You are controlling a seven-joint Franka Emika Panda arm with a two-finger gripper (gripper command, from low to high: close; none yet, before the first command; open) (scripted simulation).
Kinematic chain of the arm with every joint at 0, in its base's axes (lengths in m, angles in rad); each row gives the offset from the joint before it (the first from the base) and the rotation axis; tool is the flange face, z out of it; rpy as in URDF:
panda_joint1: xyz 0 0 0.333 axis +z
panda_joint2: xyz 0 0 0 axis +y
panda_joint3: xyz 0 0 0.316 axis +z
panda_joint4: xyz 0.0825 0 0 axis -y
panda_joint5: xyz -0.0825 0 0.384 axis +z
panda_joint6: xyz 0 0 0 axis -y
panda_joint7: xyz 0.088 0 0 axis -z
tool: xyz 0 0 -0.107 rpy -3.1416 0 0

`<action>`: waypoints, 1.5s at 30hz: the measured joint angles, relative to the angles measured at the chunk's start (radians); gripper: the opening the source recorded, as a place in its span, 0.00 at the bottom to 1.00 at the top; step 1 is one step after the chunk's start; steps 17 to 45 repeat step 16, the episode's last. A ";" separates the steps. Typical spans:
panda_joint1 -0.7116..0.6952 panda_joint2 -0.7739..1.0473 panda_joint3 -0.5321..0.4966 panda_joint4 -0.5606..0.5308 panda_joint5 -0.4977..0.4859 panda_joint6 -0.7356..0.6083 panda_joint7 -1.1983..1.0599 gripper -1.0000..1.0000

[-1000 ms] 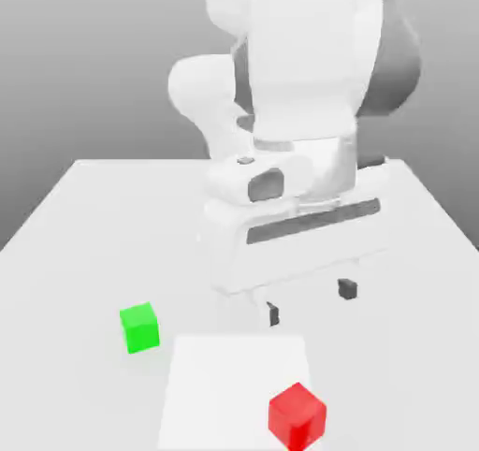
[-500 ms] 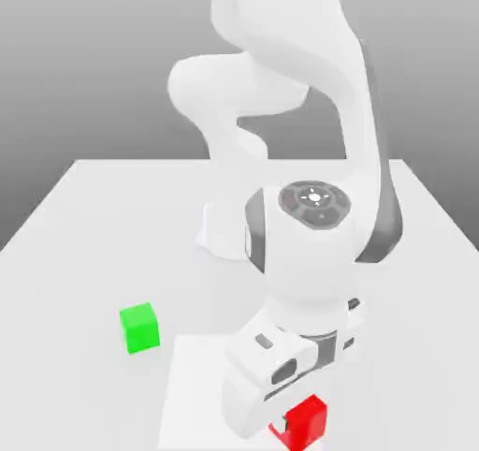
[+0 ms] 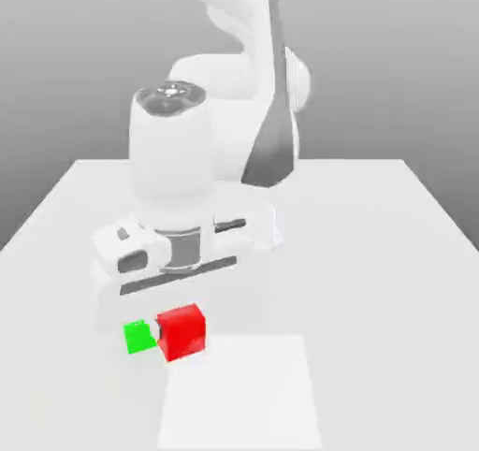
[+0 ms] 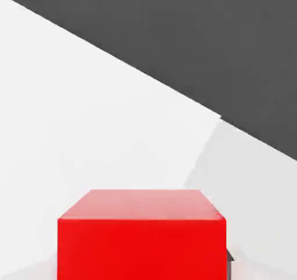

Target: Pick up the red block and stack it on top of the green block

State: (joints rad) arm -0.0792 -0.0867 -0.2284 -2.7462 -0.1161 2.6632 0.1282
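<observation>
The red block (image 3: 181,331) hangs just under the white hand, with my gripper (image 3: 180,316) shut on it. In the exterior view it covers the right edge of the green block (image 3: 138,337), which sits on the white table (image 3: 393,281) toward that view's left. I cannot tell how high the red block is above the table. In the hand view the red block (image 4: 141,235) sits close to the camera, and a dark sliver of a fingertip (image 4: 230,262) shows at its side.
A paler square patch (image 3: 243,393) lies on the table in front of the blocks, toward the exterior view's right. The arm's bulky white links (image 3: 215,112) rise behind the hand. Dark floor shows past the table's edge (image 4: 174,81).
The hand closed on the red block at the patch's front right, then carried it toward the exterior view's left. It now hangs beside the green block, which has not moved.
</observation>
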 joint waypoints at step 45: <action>-0.053 0.099 -0.108 -0.172 0.150 0.265 -0.242 1.00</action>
